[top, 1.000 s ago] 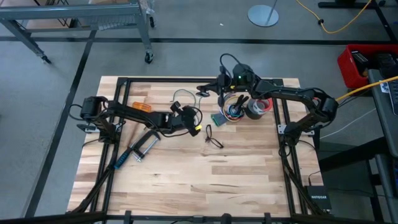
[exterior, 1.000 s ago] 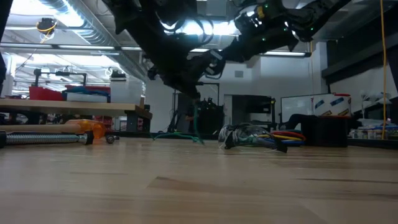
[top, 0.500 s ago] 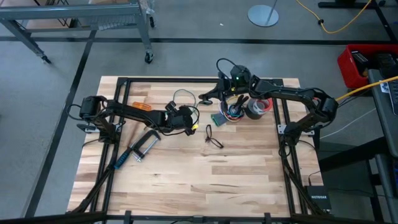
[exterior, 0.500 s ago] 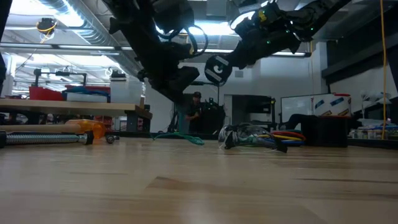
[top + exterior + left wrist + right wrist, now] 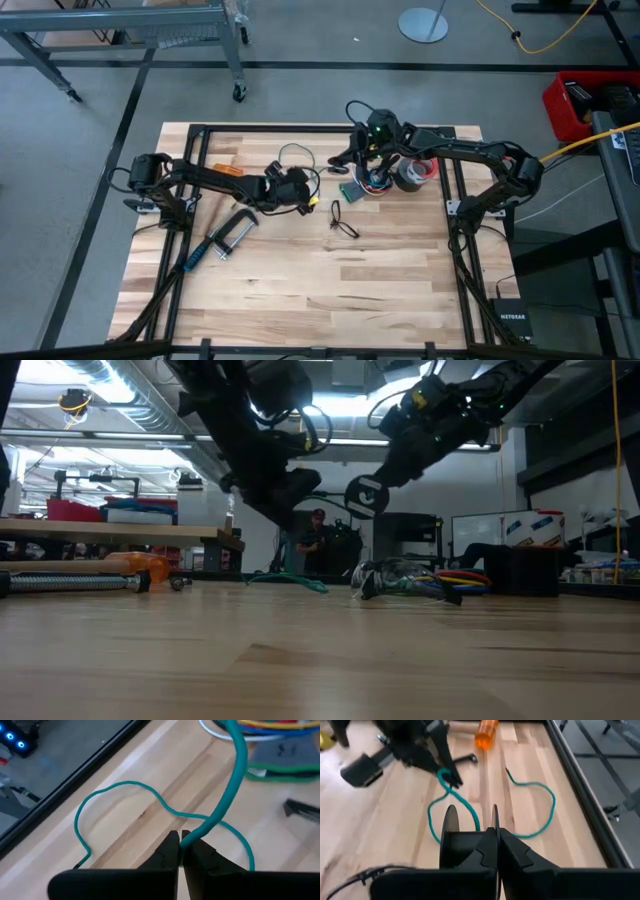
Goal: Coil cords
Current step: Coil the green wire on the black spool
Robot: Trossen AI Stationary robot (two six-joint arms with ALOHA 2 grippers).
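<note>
Cord (image 5: 125,785) clamped between the closed fingers of the left gripper (image 5: 181,845), mid-table, near the back. Held lifted at that one point, probably so the free length can be led round into a loop rather than dragged flat. Trails from the pinch down onto the table (image 5: 300,290) in loose, wandering curves toward the rear edge; no tidy coil formed yet. Thin, limp and teal-green in both wrist views, far thinner than the metal clamp (image 5: 225,238) lying nearer the left front. Small yellow piece (image 5: 315,201) visible just beside the left claw in the high view. Right gripper (image 5: 489,837) poised above the back of the table beside the bundle of multicoloured wires (image 5: 375,178), fingers pressed together, facing the left claw, likely placed to take the next bend. Passes behind those fingers; pinched there or not, cannot tell.
</note>
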